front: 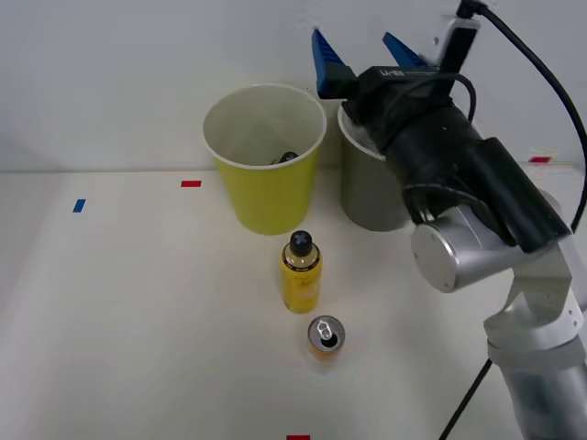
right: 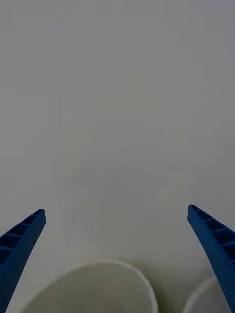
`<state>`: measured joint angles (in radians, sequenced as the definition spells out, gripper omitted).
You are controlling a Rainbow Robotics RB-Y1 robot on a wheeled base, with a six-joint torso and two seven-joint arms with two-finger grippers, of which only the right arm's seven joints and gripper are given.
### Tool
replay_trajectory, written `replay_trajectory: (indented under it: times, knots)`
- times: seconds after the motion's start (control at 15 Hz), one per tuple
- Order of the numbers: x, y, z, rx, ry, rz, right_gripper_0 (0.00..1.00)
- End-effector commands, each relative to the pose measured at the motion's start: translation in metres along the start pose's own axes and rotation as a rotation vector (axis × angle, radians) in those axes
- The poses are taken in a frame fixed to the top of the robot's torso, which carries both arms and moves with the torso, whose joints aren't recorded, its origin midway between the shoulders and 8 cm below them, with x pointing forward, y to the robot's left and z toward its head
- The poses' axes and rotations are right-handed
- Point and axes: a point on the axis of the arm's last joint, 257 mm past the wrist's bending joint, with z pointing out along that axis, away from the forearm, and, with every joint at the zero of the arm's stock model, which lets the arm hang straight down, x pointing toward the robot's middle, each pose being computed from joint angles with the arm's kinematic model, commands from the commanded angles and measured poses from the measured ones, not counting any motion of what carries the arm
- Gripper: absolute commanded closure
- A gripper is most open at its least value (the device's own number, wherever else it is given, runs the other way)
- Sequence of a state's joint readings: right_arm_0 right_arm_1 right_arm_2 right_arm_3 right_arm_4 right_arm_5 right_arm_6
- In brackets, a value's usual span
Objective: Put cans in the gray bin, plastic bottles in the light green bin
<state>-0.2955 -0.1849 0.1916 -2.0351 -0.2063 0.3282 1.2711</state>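
Your right end effector (front: 362, 57) hangs spread and empty above the bins, between the lime tapered plastic bin (front: 266, 197) and the dark gray tapered bin (front: 367, 197). On the surface (front: 138, 321), the yellow dark-capped plastic bottle (front: 301, 273) stands upright at the lime bin's 6 o'clock, with the small orange drink can (front: 325, 338) at the bottle's 5 o'clock; both probably await sorting.

You have the light green bin (front: 266, 165) left of the gray bin (front: 367, 188), the yellow bottle (front: 301, 272) before them, the can (front: 326, 337) nearest.
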Motion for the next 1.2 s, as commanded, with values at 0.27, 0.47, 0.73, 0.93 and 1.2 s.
replay_trajectory:
  times: [0.27,0.47,0.73,0.93,1.2]
  knots:
    - [0.012,-0.062,-0.145,0.157,0.110,-0.056,0.00]
    - [0.031,-0.077,-0.205,0.243,0.206,-0.064,0.00]
    - [0.054,-0.094,-0.259,0.331,0.270,-0.128,0.00]
    - [0.072,-0.097,-0.290,0.377,0.328,-0.107,0.00]
    - [0.084,-0.100,-0.315,0.414,0.374,-0.097,0.00]
